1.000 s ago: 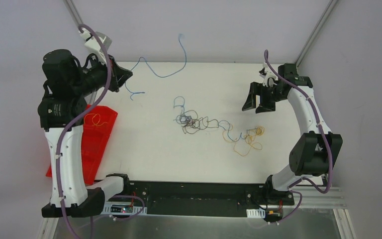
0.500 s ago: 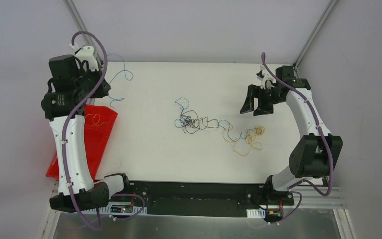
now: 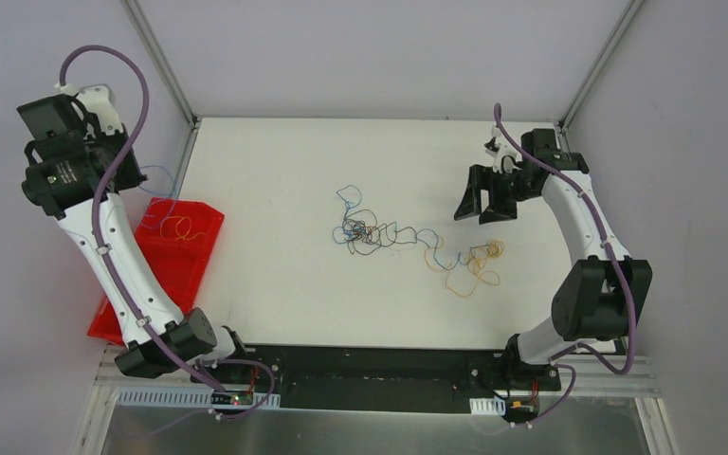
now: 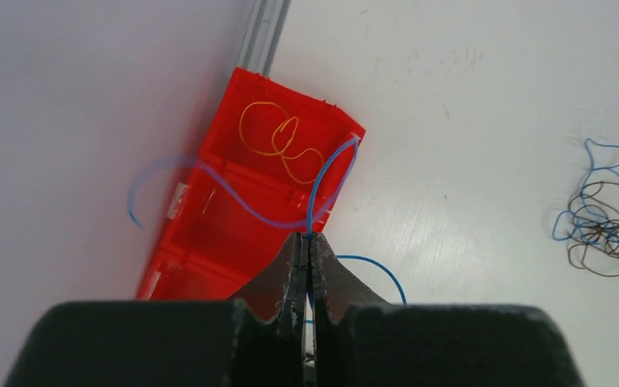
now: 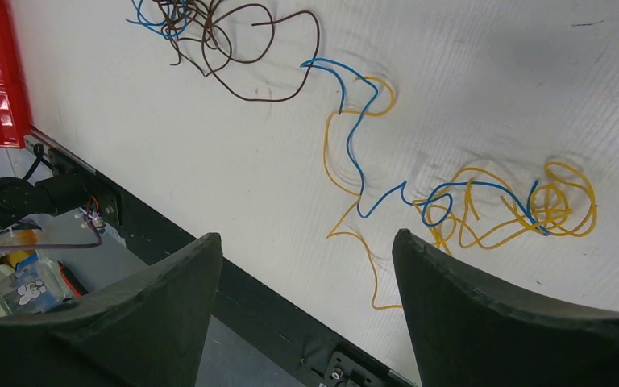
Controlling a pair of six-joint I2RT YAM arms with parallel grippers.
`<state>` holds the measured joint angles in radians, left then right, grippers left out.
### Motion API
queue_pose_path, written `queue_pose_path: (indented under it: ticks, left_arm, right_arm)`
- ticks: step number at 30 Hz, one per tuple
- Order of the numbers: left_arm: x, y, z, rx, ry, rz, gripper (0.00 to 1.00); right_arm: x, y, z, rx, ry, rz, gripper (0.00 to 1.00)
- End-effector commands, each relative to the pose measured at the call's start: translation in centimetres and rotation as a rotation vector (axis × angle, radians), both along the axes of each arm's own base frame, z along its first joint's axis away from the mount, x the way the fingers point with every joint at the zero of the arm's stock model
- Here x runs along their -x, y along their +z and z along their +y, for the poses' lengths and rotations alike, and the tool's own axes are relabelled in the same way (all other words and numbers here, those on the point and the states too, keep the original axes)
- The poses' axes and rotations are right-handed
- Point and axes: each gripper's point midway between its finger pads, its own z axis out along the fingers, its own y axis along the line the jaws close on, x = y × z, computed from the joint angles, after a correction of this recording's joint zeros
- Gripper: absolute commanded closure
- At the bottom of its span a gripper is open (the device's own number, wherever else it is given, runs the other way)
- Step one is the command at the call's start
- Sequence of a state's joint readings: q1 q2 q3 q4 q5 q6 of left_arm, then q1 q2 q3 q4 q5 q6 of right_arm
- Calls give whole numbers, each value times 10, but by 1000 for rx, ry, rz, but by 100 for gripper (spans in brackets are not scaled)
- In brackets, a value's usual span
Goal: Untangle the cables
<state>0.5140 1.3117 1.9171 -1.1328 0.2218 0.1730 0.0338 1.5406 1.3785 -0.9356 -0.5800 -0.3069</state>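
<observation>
Built of white links (image 3: 570,197) and black joints (image 3: 595,303), with purple cables (image 3: 145,95) alongside, matte black fingers (image 5: 500,322), possibly red base lights (image 3: 237,400).

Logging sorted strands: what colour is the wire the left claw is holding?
Blue: the wire in the left claw shows best in the left wrist view.

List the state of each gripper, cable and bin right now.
left gripper: shut on blue cable, near the bin.
right gripper: open, empty, above the table.
red bin: holds one orange cable.
black-and-blue knot: tangled, on the table.
orange-and-blue tangle: tangled, on the table.
</observation>
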Motion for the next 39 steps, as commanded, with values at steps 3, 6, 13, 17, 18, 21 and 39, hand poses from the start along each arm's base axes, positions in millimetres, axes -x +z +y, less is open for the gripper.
queue_pose_path:
  ticks: [3,6,13,17,18,21,39]
  left_arm:
    - [42,-5,25,-57,51,108,100]
    - [49,-5,43,-75,89,120,100]
    - [63,-21,70,-45,118,158,100]
    - [76,-34,71,-51,108,192,100]
    - [79,-37,72,-47,112,198,100]
    - [89,-40,78,-54,132,211,100]
    - [151,-34,112,-103,228,253,100]
  right_arm:
    - [7,9,9,-31,29,-27,20]
    - [6,10,11,-34,35,-18,19]
    - [8,10,15,-38,43,-4,19]
    - [10,7,15,-35,47,3,19]
    - [10,7,15,-35,47,4,20]
    - [10,6,16,-34,48,7,19]
    - [12,5,21,-30,63,11,19]
